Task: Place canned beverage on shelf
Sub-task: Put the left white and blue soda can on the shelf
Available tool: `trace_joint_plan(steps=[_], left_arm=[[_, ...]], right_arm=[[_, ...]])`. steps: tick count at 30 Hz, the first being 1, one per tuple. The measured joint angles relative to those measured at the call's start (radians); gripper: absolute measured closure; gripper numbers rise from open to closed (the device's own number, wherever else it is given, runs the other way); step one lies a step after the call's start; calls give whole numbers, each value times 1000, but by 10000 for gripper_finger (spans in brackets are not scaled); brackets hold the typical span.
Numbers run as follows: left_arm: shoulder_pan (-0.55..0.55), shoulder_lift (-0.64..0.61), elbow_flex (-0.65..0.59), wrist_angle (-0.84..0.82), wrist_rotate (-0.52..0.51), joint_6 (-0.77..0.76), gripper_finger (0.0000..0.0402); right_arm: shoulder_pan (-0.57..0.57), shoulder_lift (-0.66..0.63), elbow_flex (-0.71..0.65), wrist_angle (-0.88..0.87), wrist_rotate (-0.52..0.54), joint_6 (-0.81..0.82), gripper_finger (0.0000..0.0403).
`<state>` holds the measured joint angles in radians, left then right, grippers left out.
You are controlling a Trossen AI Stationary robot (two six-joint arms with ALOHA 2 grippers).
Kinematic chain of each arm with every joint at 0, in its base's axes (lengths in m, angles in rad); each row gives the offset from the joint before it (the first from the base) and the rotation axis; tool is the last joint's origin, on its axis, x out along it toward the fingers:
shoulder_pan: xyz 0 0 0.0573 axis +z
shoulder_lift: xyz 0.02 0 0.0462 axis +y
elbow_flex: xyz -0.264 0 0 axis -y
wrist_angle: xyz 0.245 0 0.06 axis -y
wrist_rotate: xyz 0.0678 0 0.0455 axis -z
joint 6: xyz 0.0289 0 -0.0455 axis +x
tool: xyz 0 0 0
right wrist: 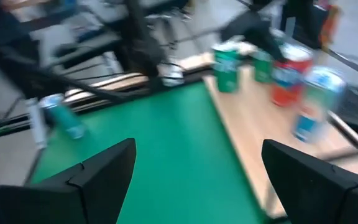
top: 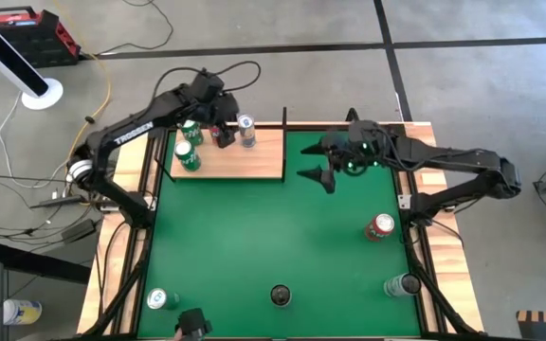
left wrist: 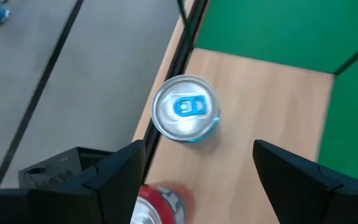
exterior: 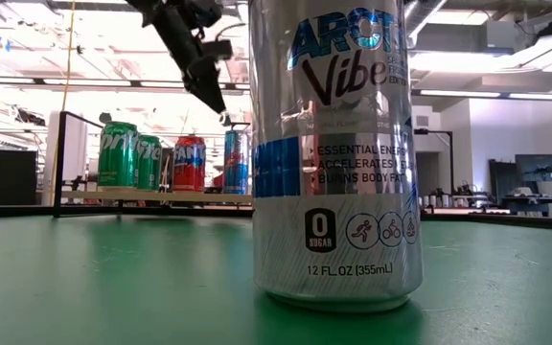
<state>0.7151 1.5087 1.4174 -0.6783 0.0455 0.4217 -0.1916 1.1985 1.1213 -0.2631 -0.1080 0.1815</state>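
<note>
Shelf (top: pixel 230 156) sits at the far left corner of the green mat (top: pixel 273 237) in the high view, its pale wood already carrying two green cans (top: pixel 187 144), a red can (top: pixel 222 135) and a silver-blue can (top: pixel 246 129) lined along the back edge, except for one green can nearer the front left. The left gripper (top: pixel 224 116) hovers just above the red and silver-blue cans, holding nothing. The right gripper (top: pixel 318 175) hangs over the mat just beside the shelf's right edge, spread wide and empty. Cans not yet shelved lie well apart: a red one (top: pixel 379 227) near the right side, a silver one (top: pixel 402 285) at the right front corner, a black-topped one (top: pixel 280 296) at front centre, another (top: pixel 162 299) at front left.

From the low view, a tall silver energy can (exterior: pixel 333 153) fills the foreground; behind it the shelved cans stand upright under one gripper (exterior: pixel 204 77).

The left wrist view looks down on the silver-blue can's top (left wrist: pixel 186 115) near the shelf's dark frame, fingers (left wrist: pixel 114 177) apart and clear of it, the red can (left wrist: pixel 160 205) between them below.

The right wrist view shows fingers (right wrist: pixel 98 171) wide apart with only mat between, facing the shelf row, probably about to turn toward a remaining can.
</note>
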Motion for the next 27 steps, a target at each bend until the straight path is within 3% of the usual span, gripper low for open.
trace_joint_plan(steps=[10,13,17,21,27], left_arm=[[0,-187,0,-147,249,-74,117],[-1,-236,0,-202,313,-78,117],[-15,-295,0,-268,371,-88,117],[-51,-361,0,-326,396,-93,117],[-107,-447,1,-342,386,-93,118]], right_arm=[[353,1,0,158,27,-96,31],[436,39,4,236,110,-51,31],[518,152,44,289,133,19,31],[580,301,161,227,134,31,32],[642,461,393,-135,128,107,39]])
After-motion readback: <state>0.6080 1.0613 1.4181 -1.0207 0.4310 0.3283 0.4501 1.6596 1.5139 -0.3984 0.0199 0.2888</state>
